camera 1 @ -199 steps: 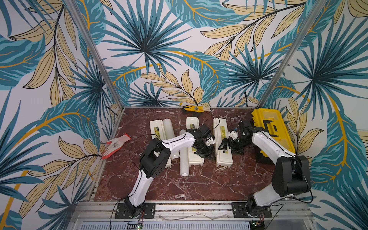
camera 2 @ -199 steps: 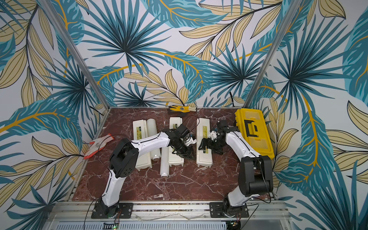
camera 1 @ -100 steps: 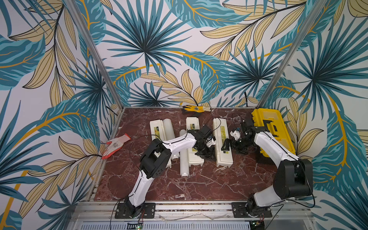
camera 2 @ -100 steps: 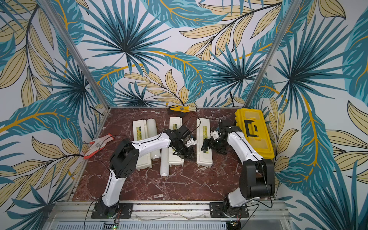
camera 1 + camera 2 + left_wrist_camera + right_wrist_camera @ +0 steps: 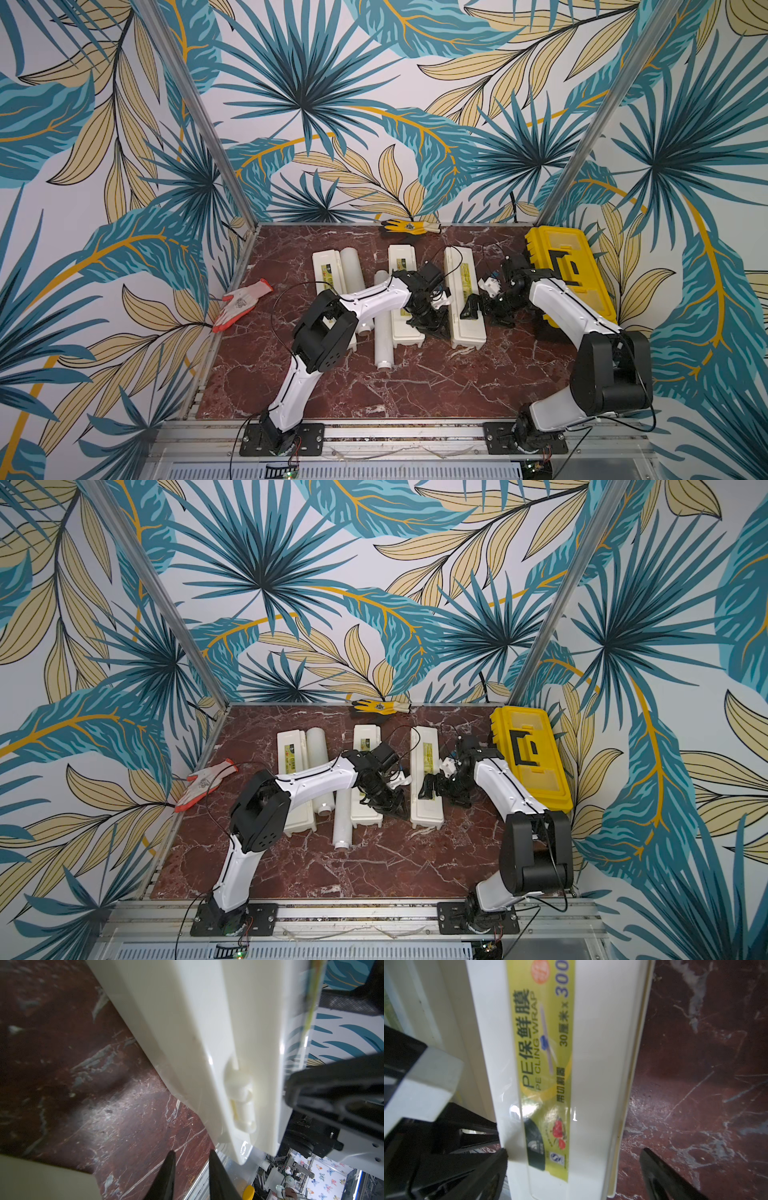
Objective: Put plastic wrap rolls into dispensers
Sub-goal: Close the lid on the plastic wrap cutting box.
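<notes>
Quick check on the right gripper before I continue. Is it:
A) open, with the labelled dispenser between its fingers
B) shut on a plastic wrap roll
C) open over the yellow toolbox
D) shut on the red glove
A: in the right wrist view the right gripper stands open, its fingers on either side of the yellow-labelled dispenser.

We've got a dark red marble table with white veining, and walls papered in teal and tan palm leaves with mustard stems on white. Dispensers are cream. Up close the label is yellow-green with dark blue lettering, an orange badge and red fruit. Rolls are milky white. The toolbox is bright yellow with a black handle. The yellow glove has black bits, the white glove has orange-red fingers. Arms are white with black joints.
</notes>
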`<state>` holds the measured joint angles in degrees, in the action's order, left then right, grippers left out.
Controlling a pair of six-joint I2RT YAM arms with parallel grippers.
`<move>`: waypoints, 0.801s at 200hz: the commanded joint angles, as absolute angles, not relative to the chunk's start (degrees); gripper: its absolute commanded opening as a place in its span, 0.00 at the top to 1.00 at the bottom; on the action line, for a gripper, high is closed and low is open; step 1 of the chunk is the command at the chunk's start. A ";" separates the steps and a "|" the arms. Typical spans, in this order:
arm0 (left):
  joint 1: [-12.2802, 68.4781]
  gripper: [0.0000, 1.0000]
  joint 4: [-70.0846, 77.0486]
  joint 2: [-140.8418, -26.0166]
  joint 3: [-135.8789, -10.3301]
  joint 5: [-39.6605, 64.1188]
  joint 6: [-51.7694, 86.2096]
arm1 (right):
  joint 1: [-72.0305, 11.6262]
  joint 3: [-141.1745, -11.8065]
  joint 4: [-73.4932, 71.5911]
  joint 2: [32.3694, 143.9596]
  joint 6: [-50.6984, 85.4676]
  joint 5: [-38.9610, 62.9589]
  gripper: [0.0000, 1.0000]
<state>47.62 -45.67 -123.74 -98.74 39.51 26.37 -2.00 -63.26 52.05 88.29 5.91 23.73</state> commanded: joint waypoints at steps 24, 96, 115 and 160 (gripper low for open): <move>48.52 0.71 -46.45 -126.31 -103.76 40.39 25.42 | -1.68 -62.06 51.29 88.42 5.18 24.81 0.01; 48.52 0.71 -46.47 -128.67 -103.11 38.26 25.71 | -1.89 -60.44 50.92 90.45 4.84 22.38 0.10; 48.43 0.71 -46.45 -129.06 -102.95 36.99 25.84 | -1.91 -60.01 50.76 91.52 4.92 21.42 0.14; 47.66 0.68 -46.41 -127.49 -102.80 34.00 25.84 | -1.86 -59.85 50.15 92.42 5.52 19.48 0.20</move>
<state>48.25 -46.30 -126.87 -101.89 37.39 26.63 -1.89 -61.80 50.41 90.24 5.52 24.27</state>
